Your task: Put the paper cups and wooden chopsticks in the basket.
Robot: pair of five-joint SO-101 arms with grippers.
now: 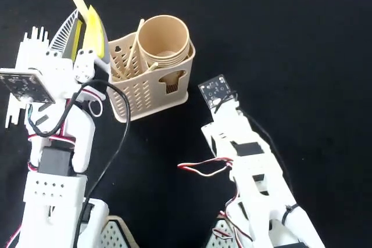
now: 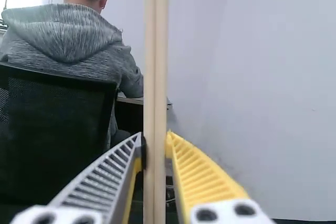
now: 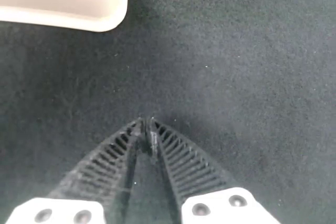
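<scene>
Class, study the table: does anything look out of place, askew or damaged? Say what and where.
Nothing looks spilled or damaged. Only some of the pale wooden chopsticks are out of place: held in the left gripper beside the beige slotted plastic basket, not inside it.

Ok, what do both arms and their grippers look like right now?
The left arm and right arm are white printed segments with black servos and red, white and black cables. The left gripper has ribbed triangular fingers, one yellow, one white. The right gripper has black ribbed fingers on white bases.
</scene>
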